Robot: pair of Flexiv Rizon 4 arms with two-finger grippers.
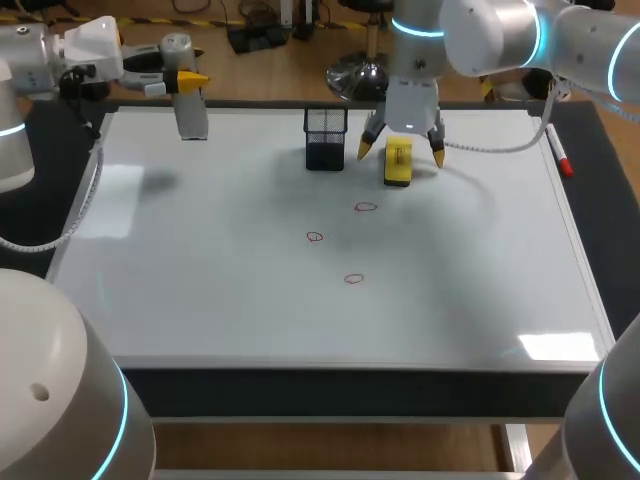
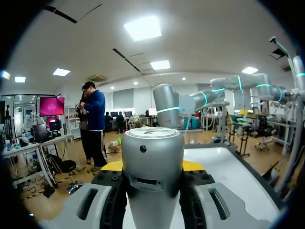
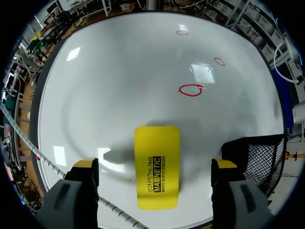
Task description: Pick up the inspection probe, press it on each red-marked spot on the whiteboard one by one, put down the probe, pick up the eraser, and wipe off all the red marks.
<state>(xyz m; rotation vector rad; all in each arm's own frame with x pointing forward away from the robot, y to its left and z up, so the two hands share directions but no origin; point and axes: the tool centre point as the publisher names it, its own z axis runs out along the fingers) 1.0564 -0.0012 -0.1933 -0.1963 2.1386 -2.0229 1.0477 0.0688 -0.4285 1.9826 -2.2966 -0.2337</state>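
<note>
Right fingers wide open astride eraser, mesh cup just beside, left fingers gripping probe at far edge of whiteboard.

This is a robotics lab, going by the bench. 2 grey robot arms with glowing blue rings stand over it, the left arm coming in from the left and the right arm from the right. The tabletop is a whiteboard laid flat. It carries test props:

- 3 small red marks near the middle
- a yellow eraser and a black mesh holder toward the far edge
- a red marker at the right edge
- a grey inspection probe at the far left
</note>
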